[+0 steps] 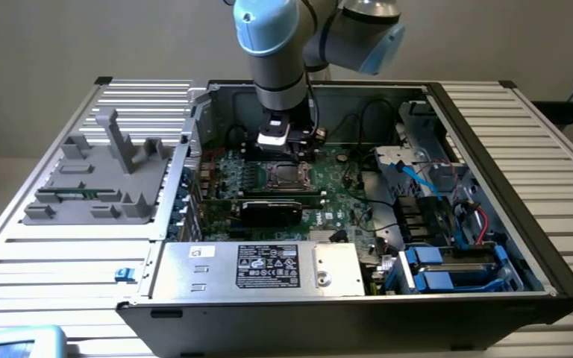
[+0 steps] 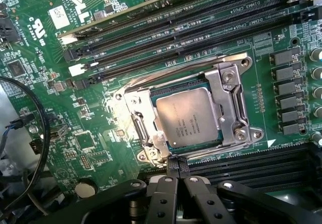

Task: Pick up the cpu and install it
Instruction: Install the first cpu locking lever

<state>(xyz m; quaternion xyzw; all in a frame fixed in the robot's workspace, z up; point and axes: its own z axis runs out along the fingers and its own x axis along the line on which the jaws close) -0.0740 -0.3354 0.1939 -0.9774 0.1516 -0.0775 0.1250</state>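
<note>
On the slatted worktop, inside the open case, the cpu sits in its socket; the claw, clenched empty just beside, could scrape the frame if lowered

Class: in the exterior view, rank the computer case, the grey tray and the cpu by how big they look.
1. Computer case
2. Grey tray, clearly smaller
3. Cpu, by far the smallest, seated on the green board.

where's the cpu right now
The cpu sits in the metal socket frame on the green motherboard, just ahead of the shut tool.
</note>
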